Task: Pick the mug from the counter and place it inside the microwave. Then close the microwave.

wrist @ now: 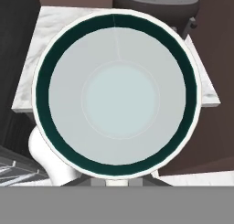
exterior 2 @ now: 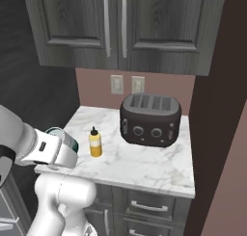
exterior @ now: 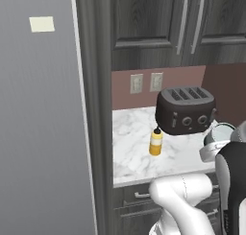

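My gripper (exterior 2: pixel 66 144) is shut on the mug (exterior 2: pixel 61 135), a pale cup with a teal inside, and holds it in the air in front of the white marble counter (exterior 2: pixel 144 168). In the left base view the mug (exterior: pixel 222 132) shows at the right edge beside my wrist. The hand view looks straight into the mug (wrist: pixel 119 94), whose teal ring and pale bottom cover the fingertips. Behind it lies the counter (wrist: pixel 43 45). The microwave is out of view.
A yellow squeeze bottle (exterior 2: pixel 95 142) stands near the counter's left front, also seen as the bottle (exterior: pixel 155 142). A dark toaster (exterior 2: pixel 150 119) sits at the back right. Dark cabinets (exterior 2: pixel 120 28) hang above, and a tall grey panel (exterior: pixel 38 133) rises on the left.
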